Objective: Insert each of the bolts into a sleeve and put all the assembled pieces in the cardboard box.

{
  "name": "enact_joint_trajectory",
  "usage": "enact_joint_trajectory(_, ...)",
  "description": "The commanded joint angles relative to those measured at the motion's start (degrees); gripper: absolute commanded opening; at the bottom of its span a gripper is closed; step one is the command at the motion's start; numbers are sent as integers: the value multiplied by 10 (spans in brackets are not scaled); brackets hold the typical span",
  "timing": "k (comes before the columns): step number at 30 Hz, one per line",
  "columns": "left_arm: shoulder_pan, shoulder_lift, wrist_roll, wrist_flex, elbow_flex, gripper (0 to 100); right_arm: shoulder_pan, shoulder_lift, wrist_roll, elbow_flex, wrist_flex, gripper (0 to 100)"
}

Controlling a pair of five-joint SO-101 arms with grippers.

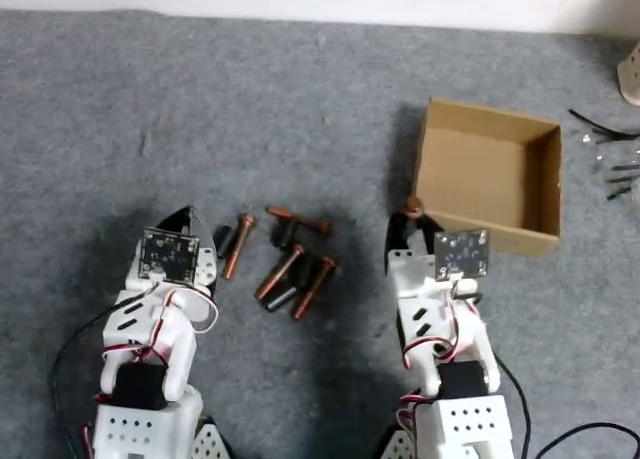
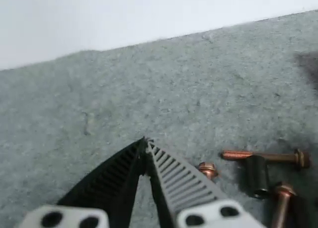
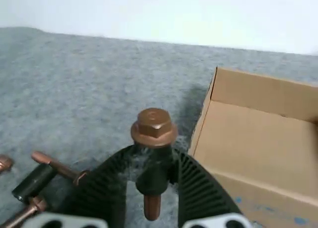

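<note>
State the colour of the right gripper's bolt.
Copper-brown; the bolt shows best in the right wrist view.

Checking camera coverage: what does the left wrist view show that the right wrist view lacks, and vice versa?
Left wrist: the left gripper, shut and empty. Right wrist: the right gripper holding a sleeved bolt near the cardboard box. Both: grey carpet and loose bolts by a black sleeve.
</note>
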Motion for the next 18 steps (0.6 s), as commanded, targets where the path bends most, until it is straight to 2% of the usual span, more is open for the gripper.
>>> enact_joint_trajectory(1,3,-7,-11,4,10,7,14,-12,4,91,15,5)
enact_joint_trajectory(7,3,-7,-12,4,12,7,79,-8,1,-10,153,5)
enact_joint_trajectory(14,3,-7,-11,2,12,7,51,14,3,-85,140,5)
enact_joint_trajectory(18,3,-7,-11,2,12,7,52,141,1,-166,124,5)
